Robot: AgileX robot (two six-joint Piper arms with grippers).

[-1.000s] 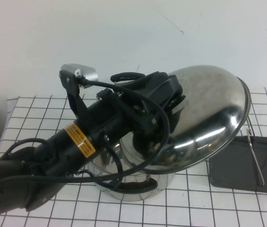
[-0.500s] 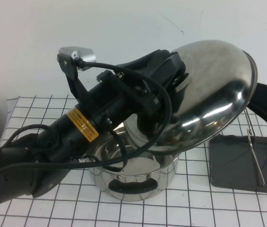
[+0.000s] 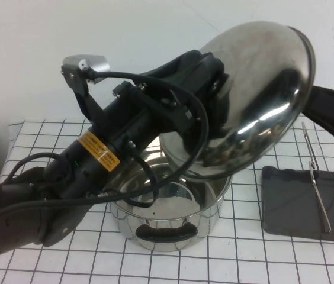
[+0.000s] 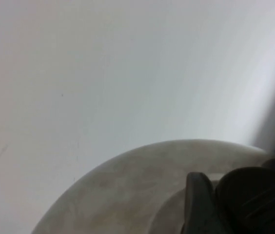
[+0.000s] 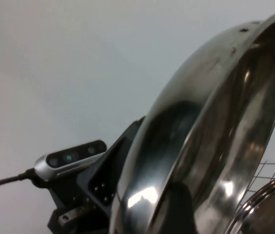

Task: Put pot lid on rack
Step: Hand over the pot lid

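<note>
Domed steel pot lid held by left gripper; right gripper nearby.

I see one yellow label on my left arm, beside the pot; its print is too small to read

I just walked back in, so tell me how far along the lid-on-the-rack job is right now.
Done: the pot lid is off the pot and raised high, tilted steeply. In hand: the left gripper grasps it at the centre of the dome, above the pot; the right gripper is behind the lid's right edge, mostly hidden. Left: carry it right to the rack, which holds nothing yet, and stand it between the wires.
</note>
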